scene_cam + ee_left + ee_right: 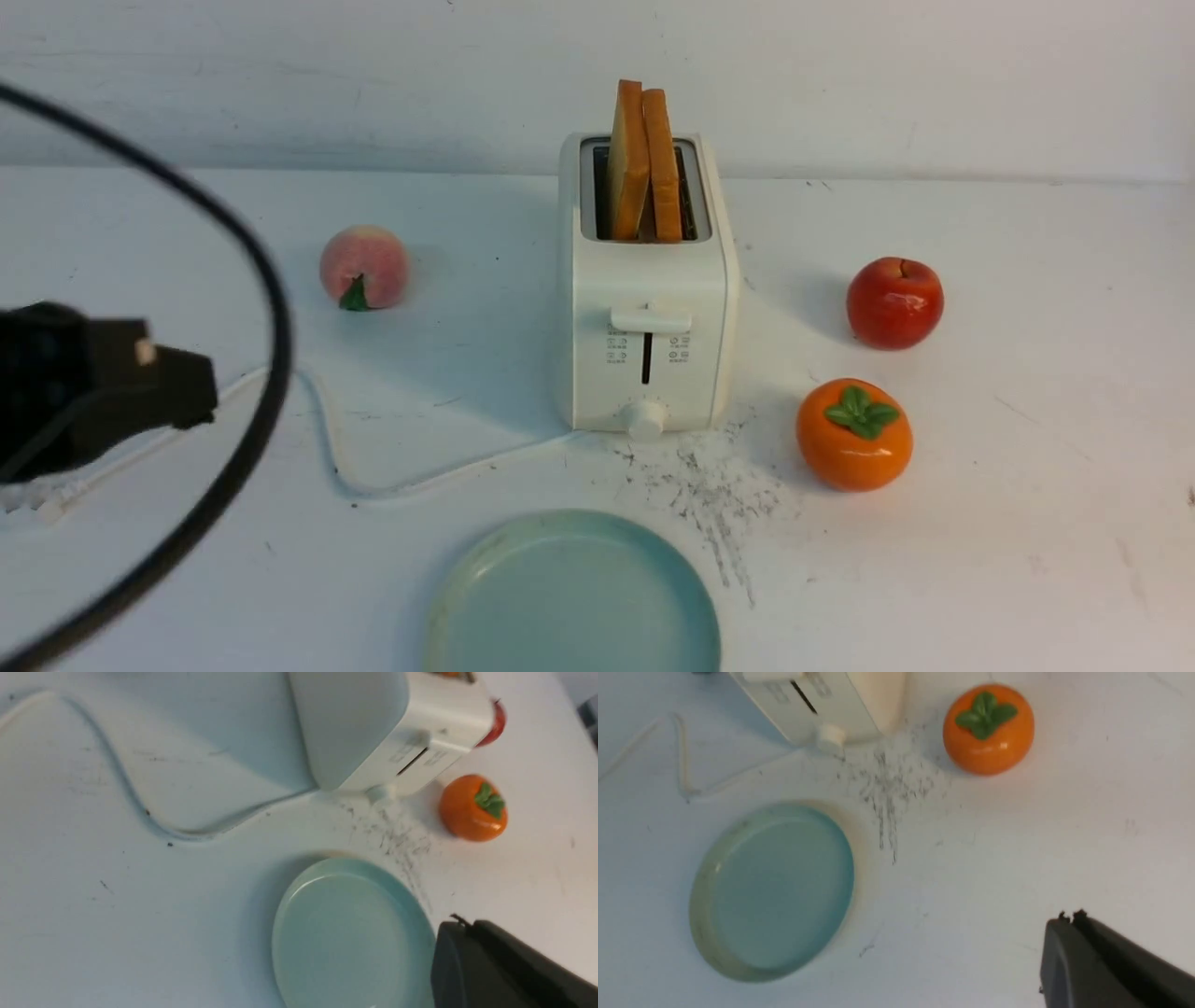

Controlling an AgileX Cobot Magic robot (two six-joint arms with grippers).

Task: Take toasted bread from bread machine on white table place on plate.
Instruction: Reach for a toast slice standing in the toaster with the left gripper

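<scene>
toasted bread (644,163) poking up from the bread machine (644,317) at top centre, left gripper (201,397) clenched on nothing way over at middle left, right gripper (1069,917) pinched closed too, plate (574,597) bottom centre

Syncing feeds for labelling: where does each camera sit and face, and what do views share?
Front view: between the arms, facing forward at the bread machine holding toasted bread; left gripper and black cable at left.
Left wrist view: on the left arm, looking down at plate and persimmon; left gripper's tip shows.
Right wrist view: on the right arm, looking down likewise; right gripper tip shows.
Shared by all: plate, bread machine, persimmon.
</scene>
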